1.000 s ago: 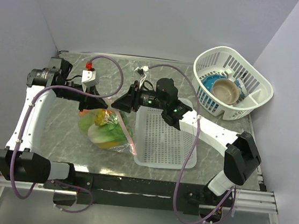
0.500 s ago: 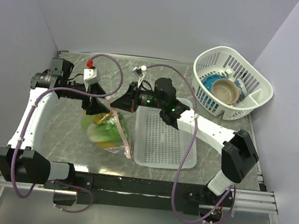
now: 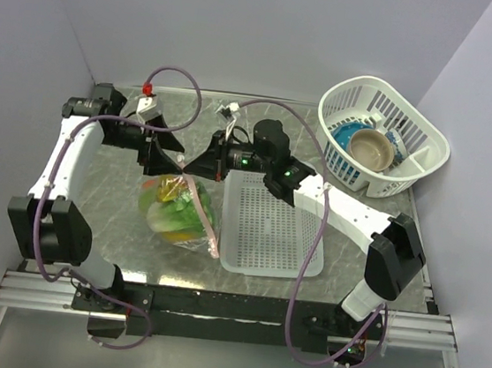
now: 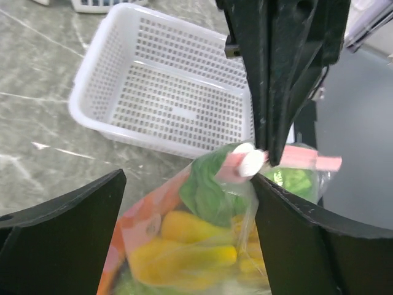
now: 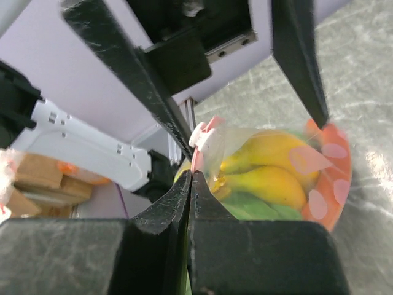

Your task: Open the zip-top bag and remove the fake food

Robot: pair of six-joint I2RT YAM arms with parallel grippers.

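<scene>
On marble table [image 3: 104, 221], just left of white perforated tray [image 3: 272, 227], zip-top bag [image 3: 180, 216] sitting with fake food [image 4: 196, 236] inside. Right gripper [image 5: 191, 175] clamping pink zip strip [image 4: 301, 161] at bag's top; left gripper [image 4: 187, 184] hanging spread wide, jaws flanking same edge, gripping nothing.

Tray [image 3: 272, 227] just R of bag [image 3: 175, 220]; R pincer [image 5: 191, 178] blocks bag top.

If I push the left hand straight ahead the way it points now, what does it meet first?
Most likely the bag: its top shows between the fingers of the open left hand, and the shut right hand pinches the pink strip just behind it. Depth is hard to judge here.
</scene>
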